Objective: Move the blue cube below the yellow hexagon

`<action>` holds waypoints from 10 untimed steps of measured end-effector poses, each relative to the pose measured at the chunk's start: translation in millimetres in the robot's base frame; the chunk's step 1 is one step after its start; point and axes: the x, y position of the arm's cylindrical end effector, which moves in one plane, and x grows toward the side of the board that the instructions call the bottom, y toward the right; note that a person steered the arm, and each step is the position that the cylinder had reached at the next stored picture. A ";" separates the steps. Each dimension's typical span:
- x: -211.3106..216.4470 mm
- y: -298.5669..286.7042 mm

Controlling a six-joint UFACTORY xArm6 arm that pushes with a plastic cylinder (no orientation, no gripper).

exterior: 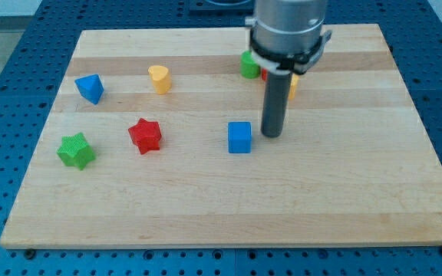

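The arm (pixel 288 27) runs off the view's top and hides part of a green block (pixel 249 64), a red block (pixel 268 75) and a yellow block (pixel 292 87); their shapes cannot be told

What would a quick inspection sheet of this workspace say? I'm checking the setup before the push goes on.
Surface: wooden board, flat, on a blue perforated table.
Job's things: blue cube near the board's middle; yellow block at the view's top, mostly hidden behind the rod, shape not clear.
Clutter: blue block, yellow heart, red star and green star on the view's left; green block and a red sliver partly hidden by the arm.
Tool: my tip sits just right of the blue cube, a small gap between them.
Cables: nothing seen.
Surroundings: the blue table and some pale grey background show.
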 end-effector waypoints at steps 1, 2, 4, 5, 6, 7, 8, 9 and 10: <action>40.1 1.2; 55.2 -51.6; 0.2 -82.3; -3.9 -53.8; 0.1 -119.4; 34.7 -119.0; 46.0 -60.7; 12.3 -17.9; -29.6 -4.7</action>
